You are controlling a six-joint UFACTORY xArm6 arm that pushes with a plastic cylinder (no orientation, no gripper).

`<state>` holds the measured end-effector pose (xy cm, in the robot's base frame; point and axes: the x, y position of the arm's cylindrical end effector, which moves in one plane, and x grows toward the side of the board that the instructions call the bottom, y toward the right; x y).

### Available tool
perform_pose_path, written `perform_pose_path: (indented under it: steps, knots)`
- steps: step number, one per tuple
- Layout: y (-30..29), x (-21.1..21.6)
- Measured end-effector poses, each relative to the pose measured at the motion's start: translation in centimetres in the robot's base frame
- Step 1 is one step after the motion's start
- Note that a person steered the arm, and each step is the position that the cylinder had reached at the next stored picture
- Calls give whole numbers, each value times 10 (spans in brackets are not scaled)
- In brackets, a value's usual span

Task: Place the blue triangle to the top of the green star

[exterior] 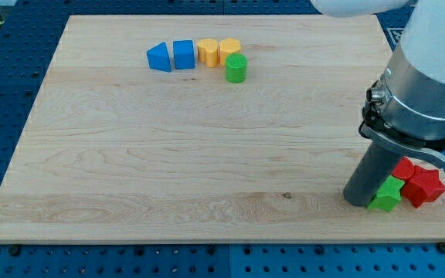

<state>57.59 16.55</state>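
The blue triangle (pixel 159 57) lies near the view's top, left of centre, at the left end of a row of blocks. The green star (pixel 388 194) lies at the view's bottom right, partly hidden by my rod. My tip (pixel 358 202) rests on the board, touching the green star's left side, far from the blue triangle.
A blue cube (pixel 184 54), a yellow block (pixel 207 52), a yellow heart-like block (pixel 229 50) and a green cylinder (pixel 236 68) sit right of the blue triangle. A red star (pixel 424 186) and another red block (pixel 404 166) sit by the green star, near the wooden board's (pixel 207 154) right edge.
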Motion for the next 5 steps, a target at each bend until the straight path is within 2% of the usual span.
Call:
perform_pose_path:
  steps: [1, 2, 4, 5]
  knots:
    - [-70, -6]
    - [-183, -32]
    - [-365, -125]
    - [-425, -190]
